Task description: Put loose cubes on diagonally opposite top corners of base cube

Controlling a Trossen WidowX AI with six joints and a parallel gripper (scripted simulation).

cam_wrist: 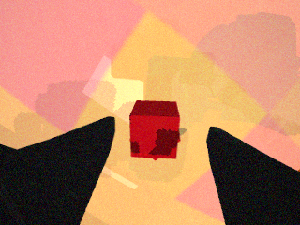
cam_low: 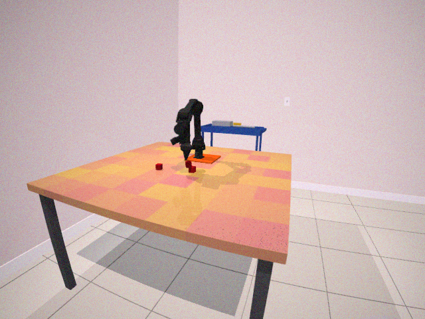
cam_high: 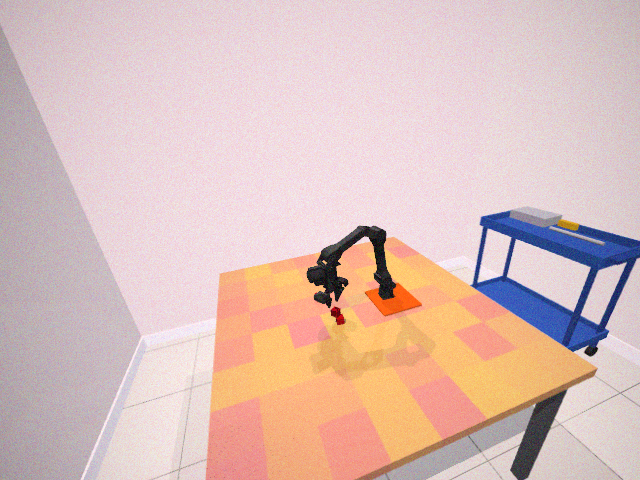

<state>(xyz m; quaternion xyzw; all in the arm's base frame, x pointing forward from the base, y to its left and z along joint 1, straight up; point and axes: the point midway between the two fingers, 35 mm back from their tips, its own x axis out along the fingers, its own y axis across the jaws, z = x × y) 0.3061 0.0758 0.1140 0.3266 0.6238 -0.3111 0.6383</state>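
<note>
The base cube point(cam_high: 340, 320) point(cam_low: 192, 169) is red and sits on the table. One loose red cube point(cam_high: 336, 311) point(cam_low: 188, 163) point(cam_wrist: 154, 136) rests on it, offset toward one top corner; it looks about level. In the wrist view it hides nearly all of the base cube. The other loose red cube point(cam_low: 159, 166) lies on the table, left of the base cube in the exterior view; I cannot see it in the top view. My gripper point(cam_high: 333, 303) point(cam_low: 186, 159) point(cam_wrist: 161, 128) is open just above the upper cube, with a gap on both sides of it.
The arm stands on an orange plate point(cam_high: 404, 304) point(cam_low: 213, 158) on the patchwork table point(cam_high: 413, 439) point(cam_low: 137, 206). A blue cart point(cam_high: 537, 237) point(cam_low: 240, 129) with a grey box point(cam_high: 535, 215) stands beyond the table.
</note>
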